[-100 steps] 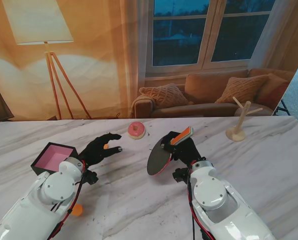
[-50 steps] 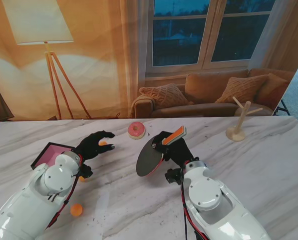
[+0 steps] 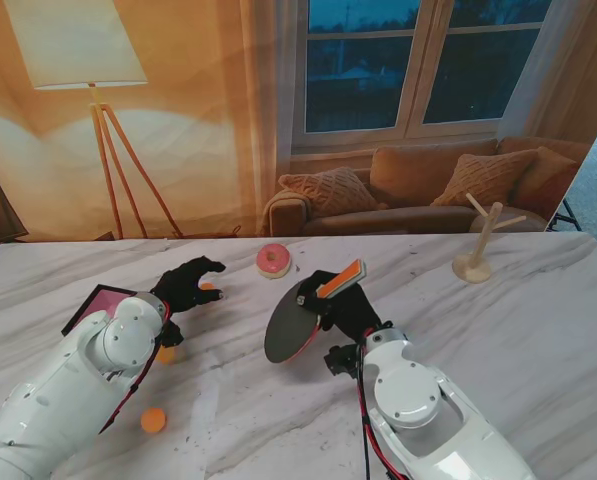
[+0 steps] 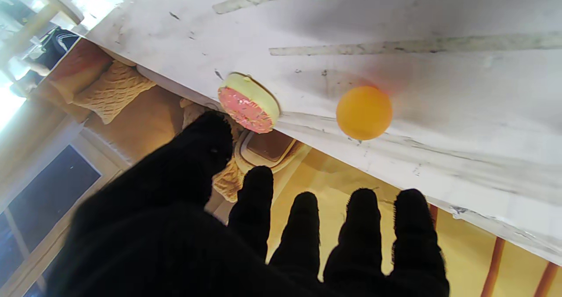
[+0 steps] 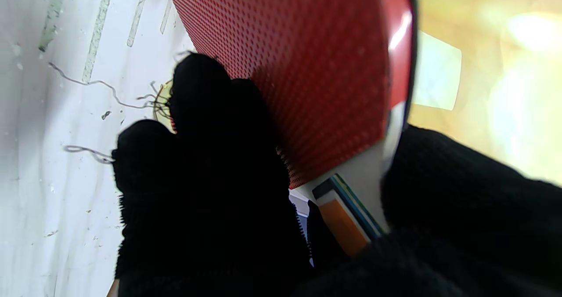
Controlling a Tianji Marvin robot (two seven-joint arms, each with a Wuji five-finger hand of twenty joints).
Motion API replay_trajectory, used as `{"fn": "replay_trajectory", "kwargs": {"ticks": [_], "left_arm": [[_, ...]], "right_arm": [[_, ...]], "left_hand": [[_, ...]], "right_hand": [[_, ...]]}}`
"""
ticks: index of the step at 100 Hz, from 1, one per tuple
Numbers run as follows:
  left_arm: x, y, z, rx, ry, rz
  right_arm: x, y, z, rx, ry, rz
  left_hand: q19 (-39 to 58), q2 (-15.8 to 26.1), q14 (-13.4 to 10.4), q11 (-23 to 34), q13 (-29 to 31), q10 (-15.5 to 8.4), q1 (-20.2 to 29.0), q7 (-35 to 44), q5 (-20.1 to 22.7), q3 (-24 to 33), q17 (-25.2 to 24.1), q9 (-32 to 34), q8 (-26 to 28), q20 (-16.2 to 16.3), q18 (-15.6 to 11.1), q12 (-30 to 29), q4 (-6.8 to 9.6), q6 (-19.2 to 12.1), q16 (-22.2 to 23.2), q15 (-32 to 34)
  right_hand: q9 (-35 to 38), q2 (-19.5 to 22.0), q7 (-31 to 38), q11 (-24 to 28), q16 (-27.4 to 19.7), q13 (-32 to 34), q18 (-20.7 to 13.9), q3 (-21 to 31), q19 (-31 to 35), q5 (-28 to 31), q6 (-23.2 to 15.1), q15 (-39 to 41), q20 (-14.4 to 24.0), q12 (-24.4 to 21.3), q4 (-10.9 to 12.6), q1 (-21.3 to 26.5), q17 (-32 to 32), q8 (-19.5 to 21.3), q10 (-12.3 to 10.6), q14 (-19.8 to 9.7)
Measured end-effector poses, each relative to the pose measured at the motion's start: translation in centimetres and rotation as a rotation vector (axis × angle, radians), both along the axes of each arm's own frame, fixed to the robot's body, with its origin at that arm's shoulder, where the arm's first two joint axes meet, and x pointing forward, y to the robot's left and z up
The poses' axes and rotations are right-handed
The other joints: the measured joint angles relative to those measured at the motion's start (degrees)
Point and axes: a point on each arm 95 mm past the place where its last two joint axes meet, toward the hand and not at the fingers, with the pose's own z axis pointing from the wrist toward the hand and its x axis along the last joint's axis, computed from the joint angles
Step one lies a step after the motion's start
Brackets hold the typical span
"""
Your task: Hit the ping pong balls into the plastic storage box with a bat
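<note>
My right hand (image 3: 345, 306) is shut on the bat (image 3: 290, 333), blade down and to the left, orange handle (image 3: 340, 279) pointing up. The right wrist view shows the red pimpled face (image 5: 298, 59) with my black fingers (image 5: 210, 178) wrapped at its base. My left hand (image 3: 186, 283) is open, fingers spread just above the table. An orange ping pong ball (image 3: 207, 287) lies by its fingertips and shows as a ball (image 4: 364, 112) beyond the fingers (image 4: 303, 226). The black box with pink inside (image 3: 100, 303) lies half hidden behind my left arm. A second ball (image 3: 154, 420) rests nearer to me, and a third (image 3: 165, 354) peeks from under the arm.
A pink-iced donut (image 3: 273, 260) lies farther from me between the two hands, also seen as a donut (image 4: 249, 103) in the left wrist view. A wooden branch stand (image 3: 478, 250) is at the far right. The table's far edge runs just behind both.
My right hand has carried the bat to the left and slightly nearer to me. My left arm has swung left and farther out, covering more of the box. The balls stay put.
</note>
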Motion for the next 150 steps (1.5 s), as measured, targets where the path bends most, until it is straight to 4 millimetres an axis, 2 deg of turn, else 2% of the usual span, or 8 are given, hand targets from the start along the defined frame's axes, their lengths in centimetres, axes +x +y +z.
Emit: {"fn": "replay_trajectory", "kwargs": {"ticks": [25, 52, 77, 95, 131, 135, 143, 150], "left_arm": [[0.8, 0.3, -1.2, 0.048, 0.033, 0.039], [1.6, 0.2, -2.2, 0.122, 0.039, 0.039], [2.7, -0.3, -2.9, 0.176, 0.055, 0.025], [3.4, -0.8, -3.6, 0.197, 0.051, 0.035], [4.0, -1.7, -4.1, 0.248, 0.038, 0.016], [4.0, -1.7, -4.1, 0.252, 0.038, 0.016], [4.0, -1.7, -4.1, 0.255, 0.041, 0.02], [4.0, -1.7, -4.1, 0.256, 0.041, 0.022]], "right_arm": [[-0.3, 0.1, -0.2, 0.009, 0.009, 0.006], [-0.5, 0.3, -0.2, 0.013, 0.017, 0.011], [-0.6, 0.3, -0.3, 0.014, 0.027, 0.01], [-0.6, 0.2, -0.3, 0.014, 0.027, 0.008], [-0.6, 0.2, -0.4, 0.018, 0.035, -0.002], [-0.6, 0.2, -0.4, 0.018, 0.036, -0.003], [-0.6, 0.3, -0.3, 0.02, 0.036, -0.006], [-0.5, 0.3, -0.3, 0.022, 0.038, -0.009]], "left_hand": [[14.4, -2.1, 0.4, 1.8, 0.0, 0.0, 0.0, 1.0, 0.0, 2.9, 0.0, 0.0, 0.0, 2.8, -0.2, 1.5, -0.01, 0.0, 5.9, 5.2], [29.6, -3.5, 1.9, 6.6, 0.1, 0.0, 0.0, 5.4, 0.0, 6.6, 2.4, 0.0, 0.6, 5.3, -0.7, 6.1, -0.04, 0.0, 15.0, 16.3], [33.9, -3.5, 4.2, 9.7, 0.3, 0.1, 0.0, 10.1, 2.0, 7.3, 5.6, 0.2, 2.2, 5.6, -0.2, 7.5, -0.04, 0.0, 16.6, 20.5], [36.0, -3.6, 6.8, 14.7, 3.6, 0.1, 0.2, 14.5, 2.6, 10.9, 10.3, 0.2, 3.8, 5.6, 0.8, 11.6, -0.02, 0.0, 18.1, 25.0], [44.5, -5.5, 6.3, 25.4, 15.7, 2.1, 4.5, 28.6, 5.9, 17.3, 24.8, 4.7, 11.4, 7.0, -0.2, 21.5, -0.01, 0.2, 27.2, 41.7], [45.4, -6.7, 6.2, 25.5, 16.7, 2.2, 6.0, 30.0, 5.9, 17.6, 25.9, 4.7, 12.1, 7.0, -0.4, 22.1, -0.48, 0.2, 27.5, 43.0], [47.1, -9.0, 6.0, 27.5, 19.7, 3.2, 8.6, 34.0, 7.1, 17.8, 28.3, 6.8, 12.9, 5.5, -0.6, 23.4, -3.63, 0.8, 29.6, 43.8], [48.6, -11.0, 5.5, 29.3, 22.6, 3.5, 10.5, 37.6, 8.7, 17.8, 30.6, 9.8, 13.2, 3.8, -0.7, 25.3, -4.7, 0.5, 30.4, 44.0]], "right_hand": [[0.0, 0.3, 0.0, 0.0, 0.0, 0.0, 0.0, -0.2, 0.0, 0.0, -0.1, 0.0, 0.0, 0.0, 0.0, 0.0, -0.2, 0.0, 0.0, 0.0], [0.0, 0.4, 0.0, 0.0, 0.0, 0.0, 0.0, -0.3, 0.0, 0.0, -0.1, 0.0, 0.0, 0.0, 0.0, 0.0, -0.6, 0.0, 0.0, 0.0], [-0.1, 0.4, 0.0, 0.0, 0.0, 0.0, 0.0, -0.3, 0.0, 0.0, -0.1, 0.0, 0.0, 0.0, 0.0, 0.0, -0.7, 0.0, 0.0, 0.0], [-0.1, 0.4, 0.0, 0.0, 0.0, 0.0, 0.0, -0.3, 0.0, 0.0, -0.2, 0.0, 0.0, 0.0, 0.0, 0.0, -0.7, 0.0, 0.0, 0.0], [-0.1, 0.4, 0.0, 0.0, 0.0, 0.0, 0.0, -0.3, 0.0, 0.0, -0.2, 0.0, 0.0, 0.0, 0.0, 0.0, -0.8, 0.0, 0.0, 0.0], [-0.1, 0.4, 0.0, 0.0, 0.0, 0.0, 0.0, -0.3, 0.0, 0.0, -0.2, 0.0, 0.0, 0.0, 0.0, 0.0, -0.8, 0.0, 0.0, 0.0], [-0.1, 0.4, 0.0, 0.0, 0.0, 0.0, 0.0, -0.3, 0.0, 0.0, -0.2, 0.0, 0.0, 0.0, 0.0, 0.0, -0.8, 0.0, 0.0, 0.0], [-0.1, 0.4, 0.0, 0.0, 0.0, 0.0, 0.0, -0.3, 0.0, 0.0, -0.2, 0.0, 0.0, 0.0, 0.0, 0.0, -0.8, 0.0, 0.0, 0.0]]}}
